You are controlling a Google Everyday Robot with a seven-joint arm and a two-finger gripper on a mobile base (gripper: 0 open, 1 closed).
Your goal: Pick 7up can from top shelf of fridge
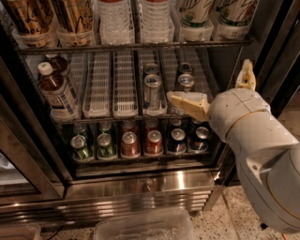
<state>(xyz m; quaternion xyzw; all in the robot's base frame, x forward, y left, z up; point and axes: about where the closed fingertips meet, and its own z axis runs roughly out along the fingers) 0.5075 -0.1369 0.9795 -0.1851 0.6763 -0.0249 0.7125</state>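
Note:
Two tall white cans with green lettering, the 7up cans [197,13], stand in clear bins at the right of the top shelf [131,47]; their tops are cut off by the view's edge. The top shelf is a dark wire rack that also holds clear bottles [112,16] and tall tan cans [75,14]. My gripper [209,80] is open and empty. It hangs in front of the right side of the fridge [140,180], below the top shelf and level with the middle rack. One finger [187,102] points left and the other [246,75] points up.
The middle rack has white slotted lanes [98,84] with blue-silver cans [152,91] and brown bottles [56,91] at the left. A bottom row holds small green [80,146], red [130,143] and dark cans. The dark door frame [276,51] is at the right. A clear plastic tub [145,227] lies on the floor.

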